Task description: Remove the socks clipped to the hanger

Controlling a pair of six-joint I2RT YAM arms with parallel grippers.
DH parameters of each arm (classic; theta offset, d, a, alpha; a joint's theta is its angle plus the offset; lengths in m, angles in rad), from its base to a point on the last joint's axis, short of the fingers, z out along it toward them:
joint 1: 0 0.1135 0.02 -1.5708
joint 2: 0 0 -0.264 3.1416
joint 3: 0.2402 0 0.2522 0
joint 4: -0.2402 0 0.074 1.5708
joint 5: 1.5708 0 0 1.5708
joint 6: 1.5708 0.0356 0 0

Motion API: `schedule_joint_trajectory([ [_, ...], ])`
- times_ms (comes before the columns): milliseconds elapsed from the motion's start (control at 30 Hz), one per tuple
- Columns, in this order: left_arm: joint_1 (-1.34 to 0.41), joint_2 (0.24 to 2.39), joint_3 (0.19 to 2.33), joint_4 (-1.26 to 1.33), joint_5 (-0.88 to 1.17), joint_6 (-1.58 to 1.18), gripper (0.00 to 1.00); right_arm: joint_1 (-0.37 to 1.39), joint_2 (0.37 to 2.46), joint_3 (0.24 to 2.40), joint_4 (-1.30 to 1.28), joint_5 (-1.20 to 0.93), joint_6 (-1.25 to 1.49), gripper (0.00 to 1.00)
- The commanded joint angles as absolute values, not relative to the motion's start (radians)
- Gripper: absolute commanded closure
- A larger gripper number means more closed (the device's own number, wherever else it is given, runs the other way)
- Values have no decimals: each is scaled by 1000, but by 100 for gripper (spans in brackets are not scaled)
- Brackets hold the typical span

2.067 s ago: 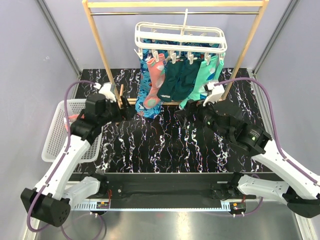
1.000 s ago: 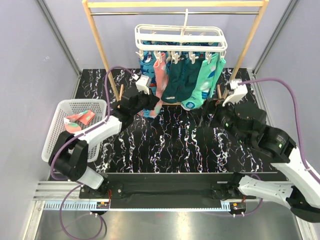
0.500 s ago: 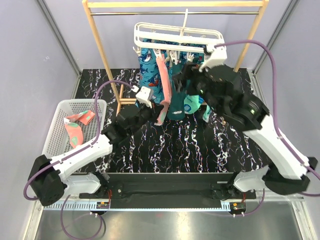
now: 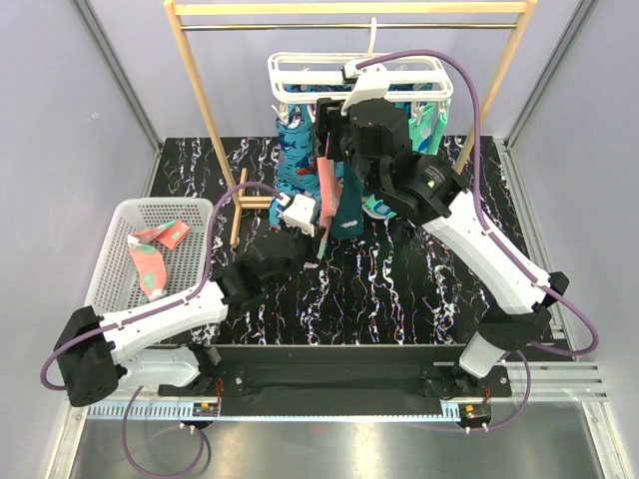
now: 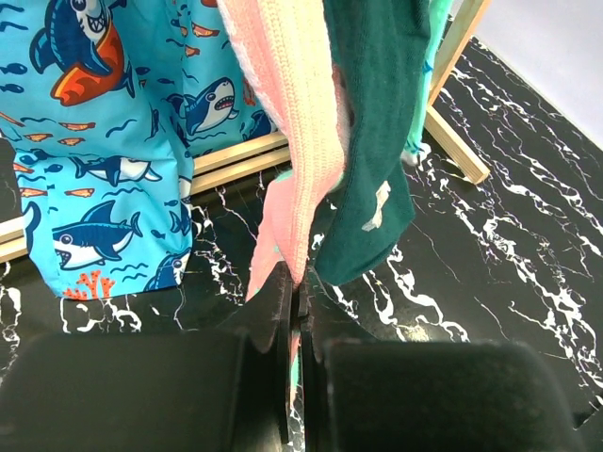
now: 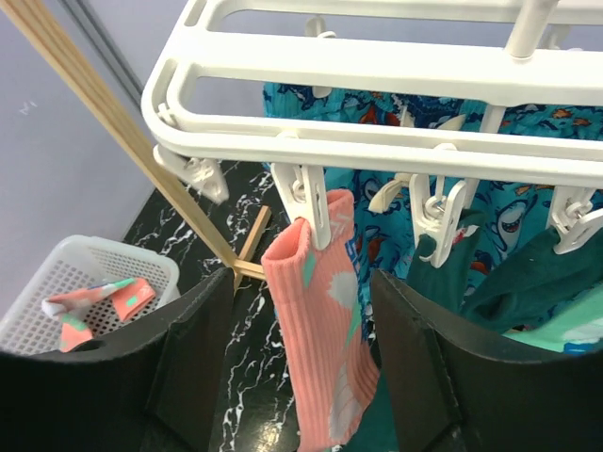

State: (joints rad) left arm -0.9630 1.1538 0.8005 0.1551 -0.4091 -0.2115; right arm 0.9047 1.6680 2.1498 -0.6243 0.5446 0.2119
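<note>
Hanger: the white clip-frame hanger (image 4: 300, 72) hangs by its hook from the rail of the wooden stand (image 4: 198, 90); every place below is given from it
Socks: they hang under the hanger from its pegs: coral-pink sock (image 4: 326, 190), dark teal sock (image 4: 349, 208), mint-green sock (image 4: 431, 118); with them hangs a blue shark cloth
Left pincer: your left gripper (image 5: 294, 292), well below the hanger, is pressed together on the toe of the coral-pink sock
Right pincer: your right gripper (image 6: 300, 282), just under the hanger's near rail, stands spread, one finger on each side of the coral-pink cuff
Right wrist only: you see the white peg (image 6: 309, 202) biting that cuff
Left wrist only: you see the pinch itself, and a small white mark on the dark teal sock
Top view only: you see both grippers on one sock, left low, right high
Count: one coral-pink sock on the hanger; one coral-and-mint sock (image 4: 150, 264) in the white basket (image 4: 165, 205), down and left of the hanger
Print: sharks and fish on the blue shark cloth
</note>
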Motion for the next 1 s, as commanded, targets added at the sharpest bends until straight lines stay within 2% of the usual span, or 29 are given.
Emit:
schedule_joint_trajectory([
  [0, -1005, 1140, 821, 198, -526, -178, 100, 911, 1663, 2189, -571, 601, 172, 34],
  [267, -1097, 1180, 851, 212, -678, -135, 100, 916, 1683, 2187, -534, 670, 129, 32],
  [733, -1181, 1209, 876, 235, -745, -87, 100, 925, 1733, 2201, -505, 666, 72, 34],
  [967, -1206, 1210, 888, 236, -768, -68, 100, 940, 1792, 2259, -494, 736, 6, 35],
])
